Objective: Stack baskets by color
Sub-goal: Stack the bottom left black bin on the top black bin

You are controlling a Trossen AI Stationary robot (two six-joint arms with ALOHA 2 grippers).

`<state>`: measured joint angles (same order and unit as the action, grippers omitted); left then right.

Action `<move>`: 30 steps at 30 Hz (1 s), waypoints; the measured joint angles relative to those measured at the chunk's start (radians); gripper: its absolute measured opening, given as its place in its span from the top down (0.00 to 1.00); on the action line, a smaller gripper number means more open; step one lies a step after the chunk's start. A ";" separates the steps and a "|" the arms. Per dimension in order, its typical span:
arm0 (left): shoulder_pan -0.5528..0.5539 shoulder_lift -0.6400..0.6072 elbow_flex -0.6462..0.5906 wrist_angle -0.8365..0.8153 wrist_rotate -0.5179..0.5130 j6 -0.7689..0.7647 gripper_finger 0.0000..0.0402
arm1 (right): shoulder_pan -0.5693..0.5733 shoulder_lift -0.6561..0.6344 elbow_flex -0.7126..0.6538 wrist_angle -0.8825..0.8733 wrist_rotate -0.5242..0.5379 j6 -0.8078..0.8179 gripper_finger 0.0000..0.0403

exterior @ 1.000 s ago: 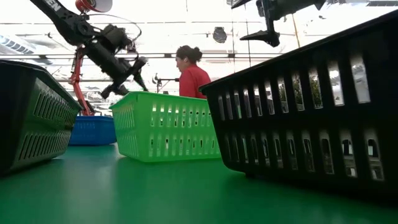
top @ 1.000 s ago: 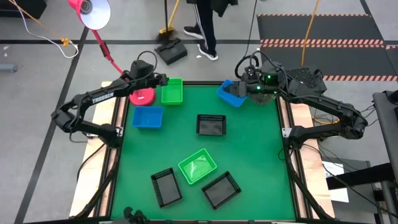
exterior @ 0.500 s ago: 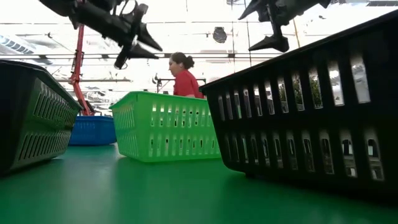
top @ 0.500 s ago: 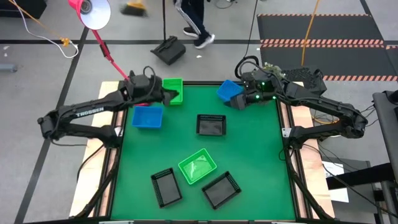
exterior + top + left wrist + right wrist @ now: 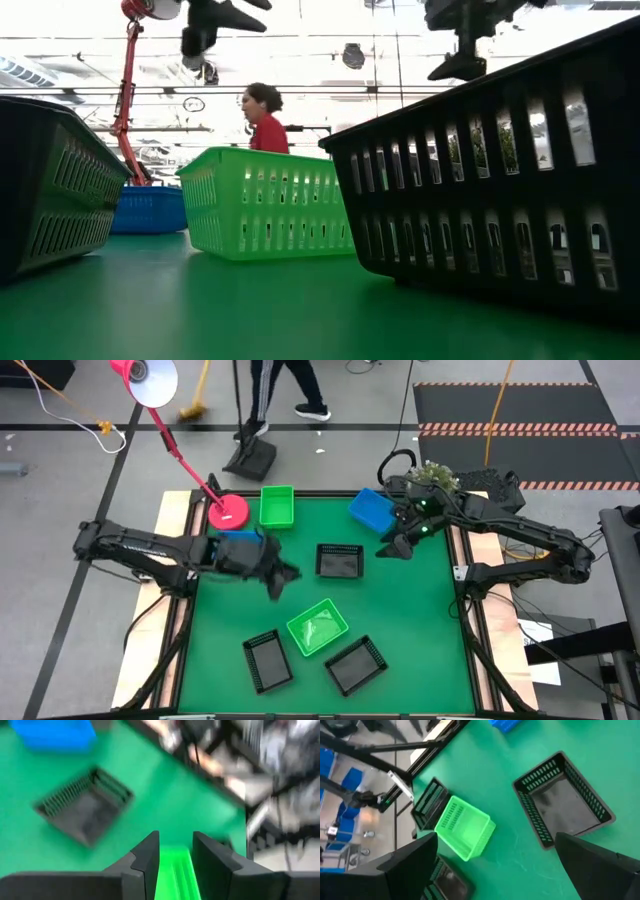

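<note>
Right now I count seven baskets on the tabletop (image 5: 420, 610): two blue, two green, three black. One blue basket (image 5: 371, 510) lies tilted near the far right corner; the other blue basket (image 5: 240, 537) is mostly hidden under my left arm by the left edge. A green basket (image 5: 277, 506) sits at the far edge, another green basket (image 5: 318, 627) near the middle. The black baskets (image 5: 339, 561) spread from centre to near edge. The left gripper (image 5: 283, 573) hangs between them, fingers slightly apart, empty. The right gripper (image 5: 396, 548) spreads wide beside the tilted blue one, holding nothing.
</note>
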<state>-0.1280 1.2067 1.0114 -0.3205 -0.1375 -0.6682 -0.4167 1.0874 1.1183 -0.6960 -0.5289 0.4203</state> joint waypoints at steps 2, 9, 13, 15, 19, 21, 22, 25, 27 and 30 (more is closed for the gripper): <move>-0.070 0.039 0.054 -0.117 -0.003 -0.020 0.71 | 0.009 -0.015 0.000 -0.025 0.000 -0.017 0.02; -0.277 0.158 0.126 -0.352 0.003 -0.216 0.63 | 0.034 -0.058 0.000 -0.061 0.003 -0.070 0.02; -0.390 0.219 0.126 -0.425 0.007 -0.334 0.49 | 0.040 -0.074 0.000 -0.066 0.006 -0.092 0.02; -0.433 0.240 0.126 -0.461 0.000 -0.355 0.43 | 0.040 -0.082 0.000 -0.065 0.007 -0.093 0.02; -0.493 0.266 0.125 -0.541 -0.054 -0.318 0.38 | 0.040 -0.098 0.000 -0.065 0.008 -0.092 0.02; -0.494 0.271 0.107 -0.552 -0.051 -0.302 0.37 | 0.040 -0.104 0.000 -0.065 0.009 -0.092 0.02; -0.489 0.271 0.093 -0.544 -0.051 -0.294 0.38 | 0.040 -0.107 0.000 -0.065 0.009 -0.092 0.02; -0.474 0.271 0.046 -0.511 -0.035 -0.287 0.41 | 0.040 -0.110 0.000 -0.064 0.012 -0.094 0.02; -0.458 0.271 0.007 -0.465 -0.001 -0.286 0.45 | 0.040 -0.113 0.000 -0.066 0.012 -0.094 0.02; -0.436 0.271 -0.045 -0.365 0.041 -0.273 0.52 | 0.040 -0.117 0.000 -0.066 0.012 -0.093 0.02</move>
<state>-0.5636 1.4780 0.9659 -0.6859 -0.0964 -0.9414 -0.3767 0.9709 1.1183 -0.7621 -0.5167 0.3275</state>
